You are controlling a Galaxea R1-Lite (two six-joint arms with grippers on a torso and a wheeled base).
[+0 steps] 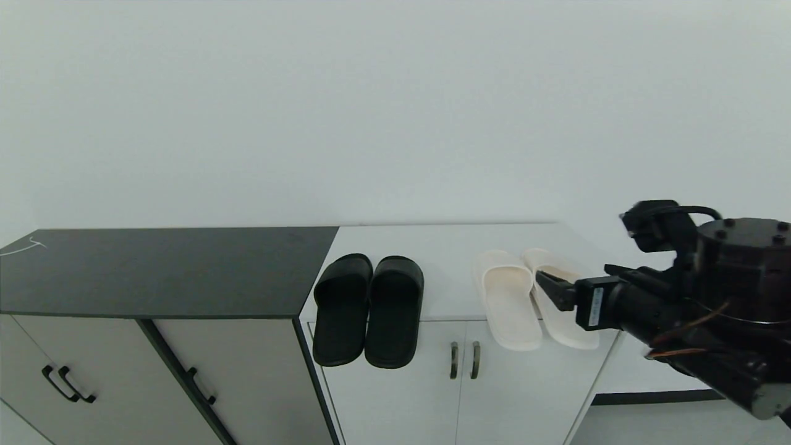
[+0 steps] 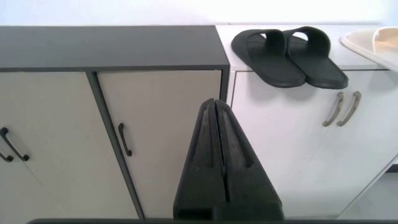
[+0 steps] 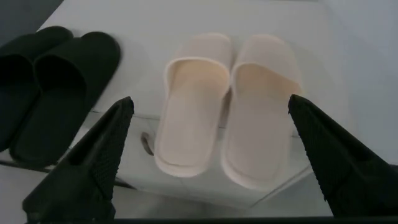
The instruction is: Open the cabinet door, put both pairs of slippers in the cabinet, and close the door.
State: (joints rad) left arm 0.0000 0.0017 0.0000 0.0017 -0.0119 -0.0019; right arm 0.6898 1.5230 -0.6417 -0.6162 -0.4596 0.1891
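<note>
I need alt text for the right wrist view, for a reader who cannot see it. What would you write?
The open right hand faces a pair of cream slippers lying side by side on the white cabinet top, their ends past its front edge. A pair of black slippers lies beside them.

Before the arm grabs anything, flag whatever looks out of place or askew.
The black slippers and the cream slippers overhang the front edge of the white cabinet, heels jutting past its closed doors. A pale scratch-like mark sits on the dark cabinet top.

Left wrist view: cream slippers [image 2: 378,46] cut off at picture edge.
</note>
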